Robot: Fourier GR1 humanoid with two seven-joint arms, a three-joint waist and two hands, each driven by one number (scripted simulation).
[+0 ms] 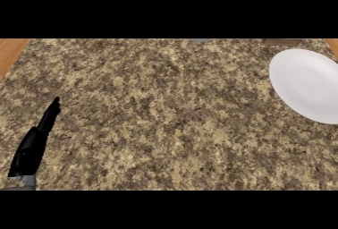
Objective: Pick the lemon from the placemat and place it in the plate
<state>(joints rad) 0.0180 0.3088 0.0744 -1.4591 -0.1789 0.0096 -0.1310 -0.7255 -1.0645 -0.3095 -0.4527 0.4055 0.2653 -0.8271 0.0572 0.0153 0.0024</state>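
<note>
Over at the right edge of the speckled counter [165, 116] sits the white plate [307, 85] with nothing on it, lemon and placemat nowhere in view, and way across at lower left the left hand [33, 145] rests, fingers straight and together

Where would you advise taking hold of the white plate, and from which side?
Probably at the plate's left rim, coming from the open counter on that side: it lies flat, so only the thin edge offers purchase, and its right part is cut off by the view.
</note>
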